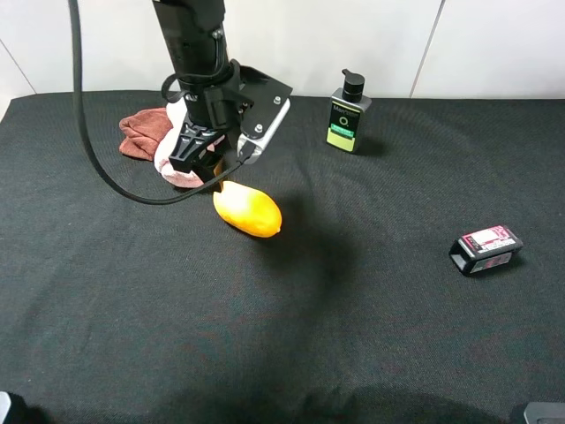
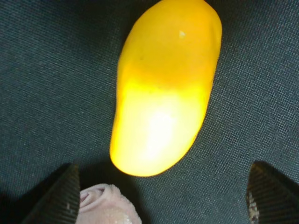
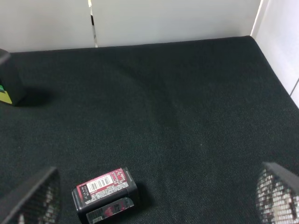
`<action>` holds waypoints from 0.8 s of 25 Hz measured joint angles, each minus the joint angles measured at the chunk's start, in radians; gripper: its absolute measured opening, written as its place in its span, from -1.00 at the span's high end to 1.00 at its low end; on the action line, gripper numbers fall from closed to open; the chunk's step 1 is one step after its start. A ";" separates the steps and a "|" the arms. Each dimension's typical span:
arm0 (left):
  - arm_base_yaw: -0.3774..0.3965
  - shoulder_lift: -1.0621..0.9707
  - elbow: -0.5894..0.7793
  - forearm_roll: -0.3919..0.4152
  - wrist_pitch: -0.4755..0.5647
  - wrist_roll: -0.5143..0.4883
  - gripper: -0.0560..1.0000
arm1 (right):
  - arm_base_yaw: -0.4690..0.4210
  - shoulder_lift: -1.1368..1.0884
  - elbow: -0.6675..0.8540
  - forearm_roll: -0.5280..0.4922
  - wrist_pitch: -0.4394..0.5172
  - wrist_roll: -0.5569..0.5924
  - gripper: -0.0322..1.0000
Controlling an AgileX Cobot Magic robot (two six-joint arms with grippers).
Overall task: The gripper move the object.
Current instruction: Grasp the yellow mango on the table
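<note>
The yellow-orange mango-shaped object (image 1: 248, 210) lies on the black cloth, left of centre. My left gripper (image 1: 210, 162), a black claw with a silver-white plate, hangs just above and behind the object's back end. In the left wrist view the object (image 2: 163, 88) fills the middle, and the left gripper (image 2: 163, 193) is open, its two black fingertips (image 2: 60, 198) wide apart past the object's near end, touching nothing. My right gripper (image 3: 154, 205) is open and empty; its fingertips (image 3: 32, 198) frame the view.
A rolled pink towel (image 1: 174, 152) and a dark red cloth (image 1: 141, 132) lie right behind the left gripper; the towel (image 2: 110, 207) shows between the fingers. A black pump bottle (image 1: 349, 113) stands at the back. A small black box with a pink label (image 1: 485, 249) lies at the right and also shows in the right wrist view (image 3: 105, 193).
</note>
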 joint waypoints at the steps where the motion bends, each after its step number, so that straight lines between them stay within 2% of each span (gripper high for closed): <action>1: -0.001 0.005 -0.003 -0.001 0.000 0.000 -0.55 | 0.000 0.000 0.000 0.000 0.000 0.000 -0.29; 20: -0.019 0.095 -0.027 -0.018 0.014 0.068 -0.55 | 0.000 0.000 0.000 0.004 0.000 0.000 -0.29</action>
